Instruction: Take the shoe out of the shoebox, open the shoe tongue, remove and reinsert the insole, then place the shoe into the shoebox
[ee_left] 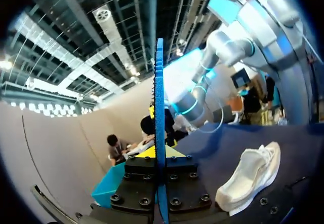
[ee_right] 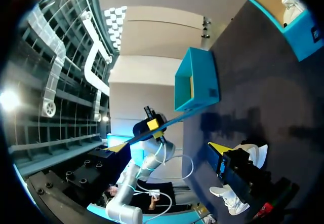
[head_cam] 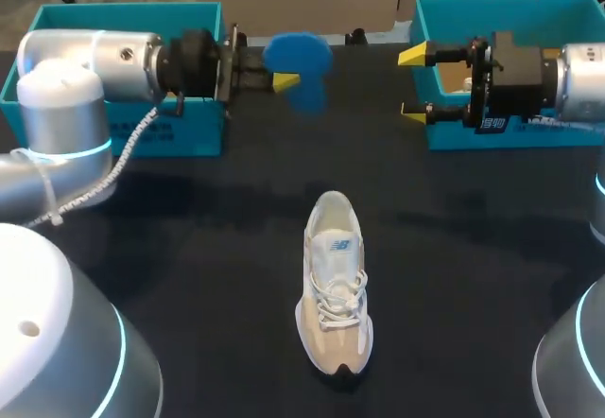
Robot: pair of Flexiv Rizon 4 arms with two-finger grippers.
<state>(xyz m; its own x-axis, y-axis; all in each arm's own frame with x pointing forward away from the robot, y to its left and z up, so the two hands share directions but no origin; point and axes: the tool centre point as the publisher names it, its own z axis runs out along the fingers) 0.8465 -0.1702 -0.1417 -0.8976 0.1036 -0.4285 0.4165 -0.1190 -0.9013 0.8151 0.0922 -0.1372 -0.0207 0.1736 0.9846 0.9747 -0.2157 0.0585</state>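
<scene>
From above, the white shoe point(head_cam: 336, 295) sits on its sole mid-worktop, toe towards the near edge and well apart from both arms. The left gripper point(head_cam: 282, 76) is clenched on the blue insole point(head_cam: 301, 54) above the far edge, beside the left shoebox point(head_cam: 123, 120) at the far left corner. The right gripper point(head_cam: 413, 85) hangs with its fingers spread and empty in front of the right shoebox point(head_cam: 510, 11) at the far right corner. The dark worktop point(head_cam: 189, 238) gives open room on every side of the shoe.

From the left wrist, the insole point(ee_left: 160, 97) stands edge-on, pinched in the left gripper point(ee_left: 158, 158). It looks thin, light and likely floppy foam, so a grip near one end probably lets the other end droop. The shoe point(ee_left: 250, 176) lies off to one side, below.

From the right wrist, the right gripper point(ee_right: 168, 147) is released, with the shoe point(ee_right: 253, 153) partly hidden behind one finger. The insole point(ee_right: 167, 125) shows as a thin blue line across the way, in front of the left shoebox point(ee_right: 195, 79). The shoe seems light, soft in the upper and firmer at sole and heel, so the heel collar looks the best hold. The box walls appear the only edges to clear
</scene>
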